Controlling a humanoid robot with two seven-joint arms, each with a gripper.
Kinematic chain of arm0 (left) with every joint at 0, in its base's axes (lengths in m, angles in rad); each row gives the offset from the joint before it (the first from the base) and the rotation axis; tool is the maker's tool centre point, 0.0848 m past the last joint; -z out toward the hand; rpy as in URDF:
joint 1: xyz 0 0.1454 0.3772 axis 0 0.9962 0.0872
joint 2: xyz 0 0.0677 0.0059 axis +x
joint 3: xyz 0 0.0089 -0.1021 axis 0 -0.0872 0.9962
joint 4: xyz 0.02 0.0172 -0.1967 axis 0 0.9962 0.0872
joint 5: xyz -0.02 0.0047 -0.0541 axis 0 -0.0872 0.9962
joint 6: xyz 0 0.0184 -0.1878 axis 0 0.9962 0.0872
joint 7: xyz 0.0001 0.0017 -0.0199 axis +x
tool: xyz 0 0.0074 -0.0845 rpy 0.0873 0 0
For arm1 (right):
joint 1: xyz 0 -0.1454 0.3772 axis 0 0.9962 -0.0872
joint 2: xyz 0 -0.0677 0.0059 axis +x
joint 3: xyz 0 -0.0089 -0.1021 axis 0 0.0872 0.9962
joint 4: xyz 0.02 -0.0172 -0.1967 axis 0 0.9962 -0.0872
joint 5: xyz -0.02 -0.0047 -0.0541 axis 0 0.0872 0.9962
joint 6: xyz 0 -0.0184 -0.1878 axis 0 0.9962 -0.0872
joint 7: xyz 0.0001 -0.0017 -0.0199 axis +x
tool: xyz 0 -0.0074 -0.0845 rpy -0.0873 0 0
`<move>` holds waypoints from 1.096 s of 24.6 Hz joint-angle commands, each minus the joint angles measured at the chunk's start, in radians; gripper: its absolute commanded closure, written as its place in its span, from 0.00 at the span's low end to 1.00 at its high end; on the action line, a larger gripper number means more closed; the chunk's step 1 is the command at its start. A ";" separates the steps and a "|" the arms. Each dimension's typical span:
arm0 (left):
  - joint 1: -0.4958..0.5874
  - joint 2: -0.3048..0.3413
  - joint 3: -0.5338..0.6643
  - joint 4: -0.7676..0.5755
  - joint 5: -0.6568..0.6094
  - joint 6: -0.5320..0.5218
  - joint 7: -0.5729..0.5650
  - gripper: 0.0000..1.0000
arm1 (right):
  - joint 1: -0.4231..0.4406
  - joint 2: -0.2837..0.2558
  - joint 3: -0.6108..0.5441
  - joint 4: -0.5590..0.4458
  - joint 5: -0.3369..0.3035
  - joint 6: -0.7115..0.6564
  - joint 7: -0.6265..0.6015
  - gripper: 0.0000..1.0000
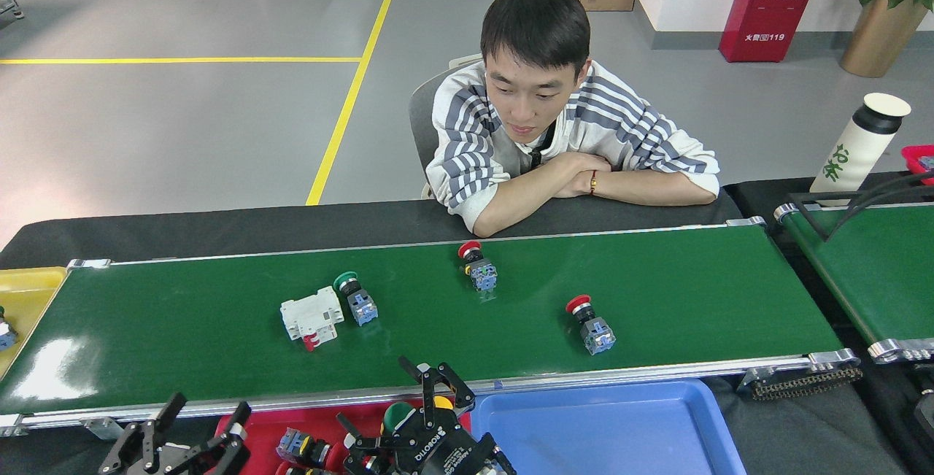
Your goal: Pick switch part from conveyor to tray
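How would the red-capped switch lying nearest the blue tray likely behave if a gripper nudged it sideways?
The red-capped switch lies on its side on the conveyor; its round cap would probably let it pivot or roll in an arc. The belt looks glossy, so it may slide. It looks rigid, not floppy.

The conveyor (657,292) has a glossy dark-green belt, smooth enough to throw back glare, edged with silver metal rails. The worktop (219,230) under it wears matt black cloth. The red tray (255,424) and blue tray (620,431) look like smooth shiny plastic, as does the white breaker (312,317). The floor (182,132) is smooth, faintly glossy grey.
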 commanded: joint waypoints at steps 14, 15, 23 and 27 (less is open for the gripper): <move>-0.120 0.018 -0.162 0.020 -0.111 0.134 0.017 0.00 | 0.361 -0.040 -0.269 -0.166 0.008 0.505 -0.138 0.01; -0.137 0.018 -0.181 0.032 -0.116 0.151 0.017 0.00 | 0.355 -0.040 -0.269 -0.160 0.008 0.505 -0.135 0.01; -0.311 0.018 -0.250 0.236 -0.153 0.211 0.022 0.00 | 0.117 -0.046 -0.207 -0.007 0.004 0.401 -0.023 0.01; -0.389 0.030 -0.253 0.343 -0.185 0.218 0.023 0.16 | 0.055 -0.003 -0.206 0.062 0.005 0.289 0.060 0.01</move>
